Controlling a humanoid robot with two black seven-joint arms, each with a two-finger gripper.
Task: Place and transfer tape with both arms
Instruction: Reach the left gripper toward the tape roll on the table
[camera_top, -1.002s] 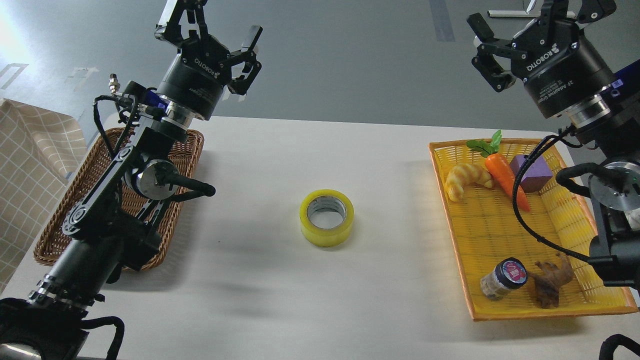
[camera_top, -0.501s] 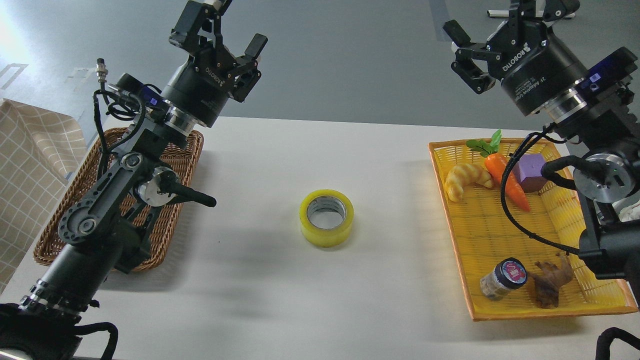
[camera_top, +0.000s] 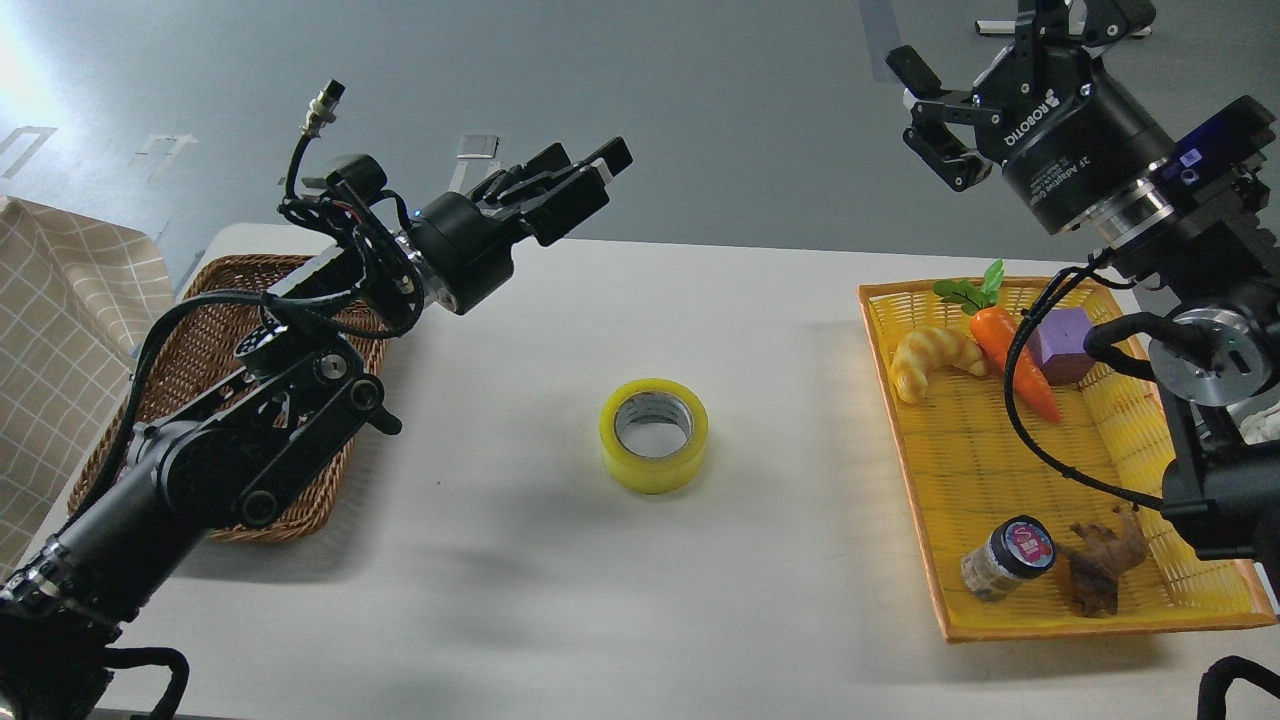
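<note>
The tape (camera_top: 653, 434), a yellow roll with a grey-white core, lies flat on the white table (camera_top: 560, 600) near its middle, untouched. My left gripper (camera_top: 585, 160) hangs above the table's far edge, up and left of the tape, pointing right. I see it side-on; its two fingertips stand a little apart and it holds nothing. My right gripper (camera_top: 1010, 35) is raised high at the top right, above the yellow basket's far end. It is open and empty, and one finger is partly cut off by the frame's top edge.
A brown wicker basket (camera_top: 215, 300) sits at the table's left under my left arm. A yellow basket (camera_top: 1000, 620) at the right holds a croissant (camera_top: 930, 360), carrot (camera_top: 1005, 350), purple block (camera_top: 1065, 345), small dark-lidded jar (camera_top: 1005, 560) and a brown root-like thing (camera_top: 1100, 565). A checked cloth (camera_top: 60, 330) lies far left.
My left arm has folded down and turned, so its gripper now points right, lower and closer to the table's middle. My right gripper shifted slightly left, then held still. The tape has not moved.
</note>
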